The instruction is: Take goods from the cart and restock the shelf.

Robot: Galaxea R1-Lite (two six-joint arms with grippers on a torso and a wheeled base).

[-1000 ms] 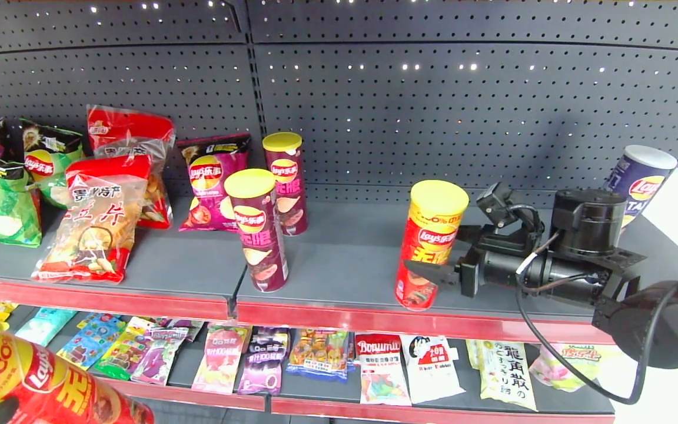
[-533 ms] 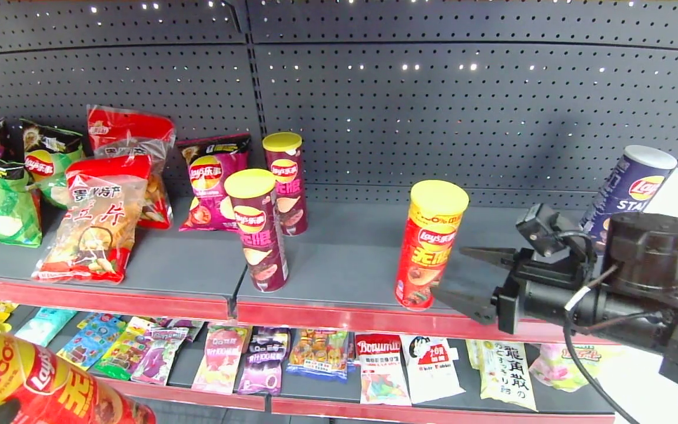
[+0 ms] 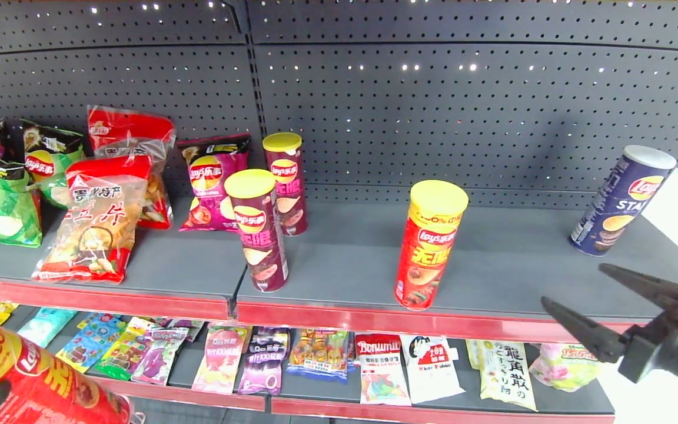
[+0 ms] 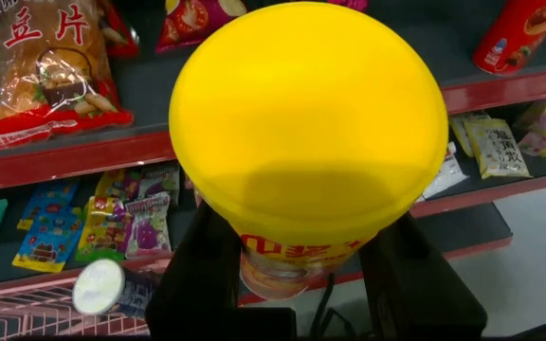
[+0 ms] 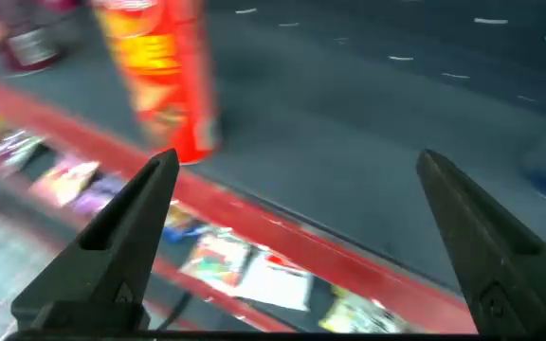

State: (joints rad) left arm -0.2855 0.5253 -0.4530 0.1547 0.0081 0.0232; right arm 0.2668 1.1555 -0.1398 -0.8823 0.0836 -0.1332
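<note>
Observe that your left gripper is clamped on a red can below the shelf at its left front, while your right gripper hangs open and empty off the front edge, right of a second can.

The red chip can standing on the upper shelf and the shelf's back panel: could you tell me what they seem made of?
Red chip can: probably a cardboard tube under a glossy printed wrap, given its sheen; its yellow lid looks like matte plastic. Back panel: likely dark painted sheet metal, with perforations letting light through.
</note>
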